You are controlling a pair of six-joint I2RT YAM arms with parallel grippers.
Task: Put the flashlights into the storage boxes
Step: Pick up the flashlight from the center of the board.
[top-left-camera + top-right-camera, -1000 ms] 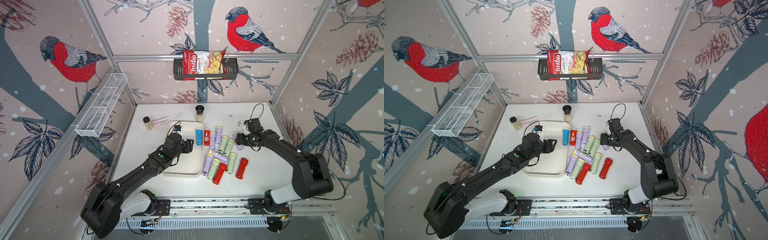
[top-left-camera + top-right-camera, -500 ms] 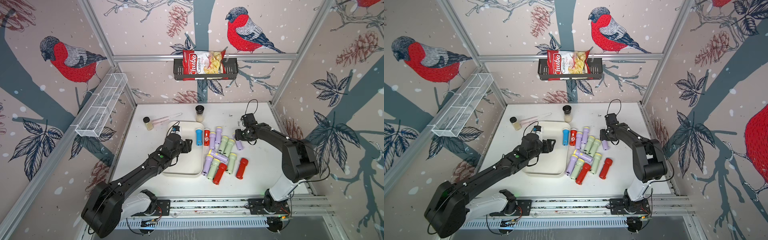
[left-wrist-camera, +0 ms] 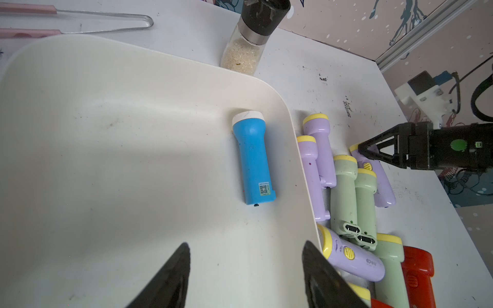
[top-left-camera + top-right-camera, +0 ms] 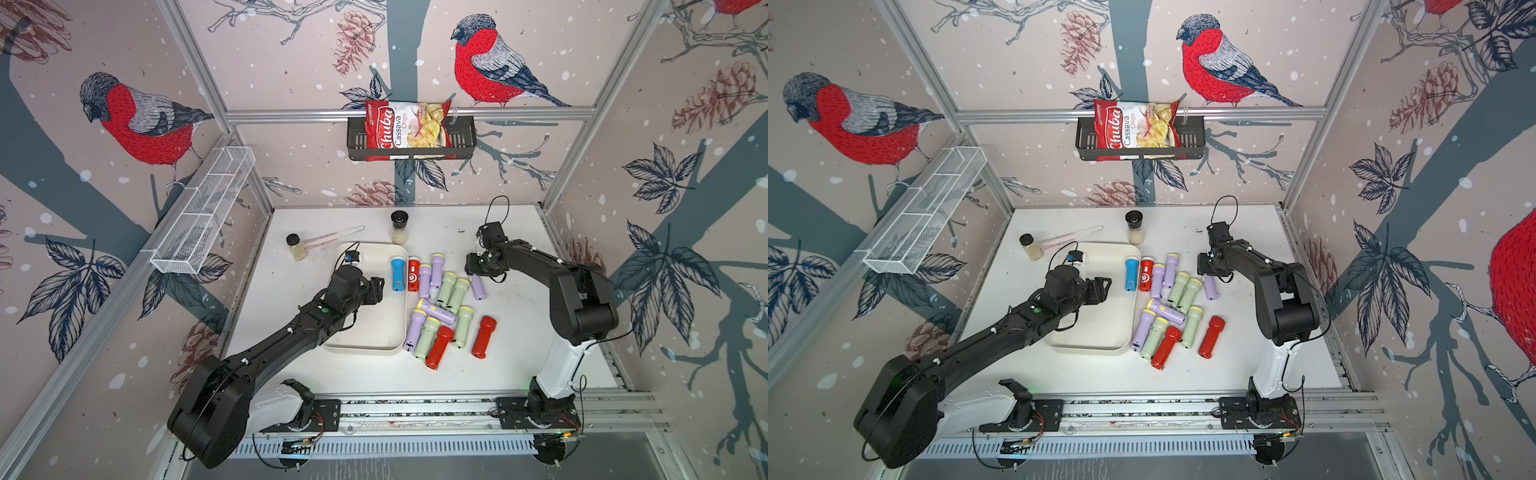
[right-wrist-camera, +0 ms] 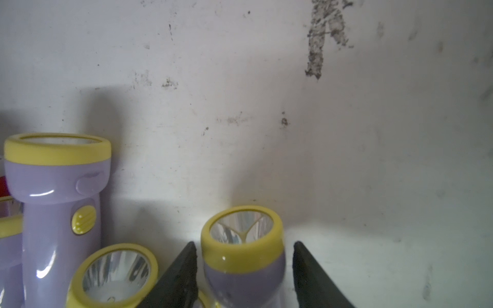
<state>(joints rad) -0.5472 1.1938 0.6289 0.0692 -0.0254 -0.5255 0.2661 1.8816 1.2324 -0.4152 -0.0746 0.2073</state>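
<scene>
Care counts: with right gripper [image 5: 244, 244] jaws spread astride the lilac flashlight [image 5: 244, 278], on the table [image 4: 523, 332] beside the pile [image 4: 436, 312], I centre its head before squeezing, then carry it to the tray [image 4: 361, 347].

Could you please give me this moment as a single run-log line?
left hand open, empty, over tray | right hand straddling lilac flashlight, grip unconfirmed | blue flashlight in tray | other flashlights on table
</scene>
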